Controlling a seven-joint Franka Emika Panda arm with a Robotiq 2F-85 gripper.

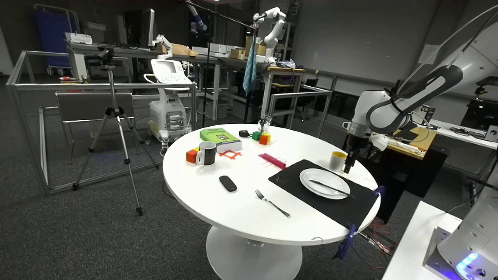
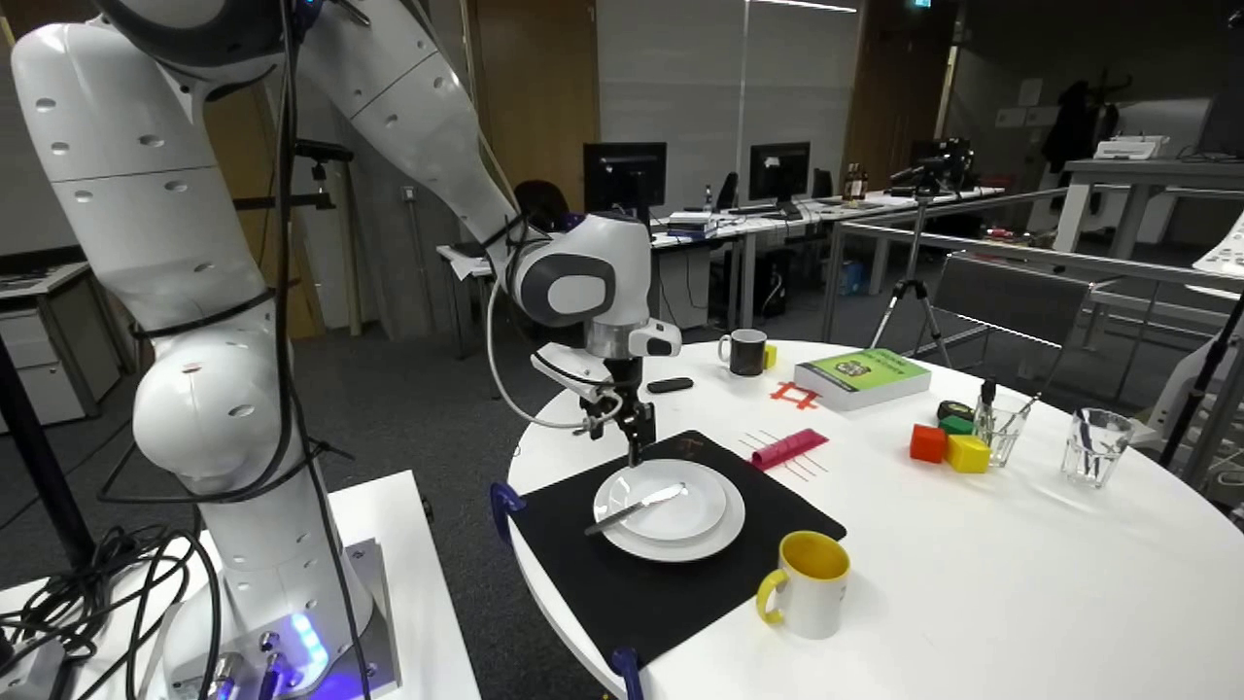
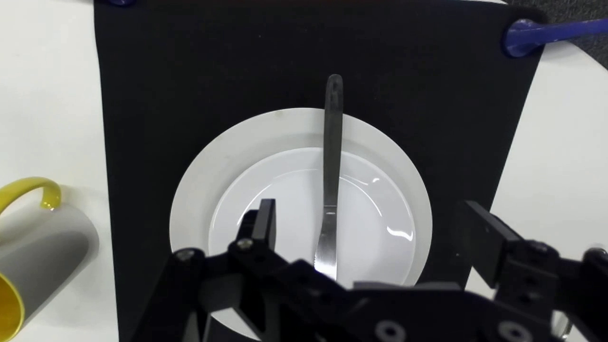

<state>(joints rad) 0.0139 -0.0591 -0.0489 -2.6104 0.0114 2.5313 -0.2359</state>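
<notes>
White forearm point(image 2: 413, 122) slopes downward to the black gripper point(image 3: 370, 213), which points down, its jaws spread wide; nearby, a table knife point(image 3: 333, 152) lies across two stacked plates point(image 3: 289, 199) on a black placemat point(image 3: 213, 66).
</notes>
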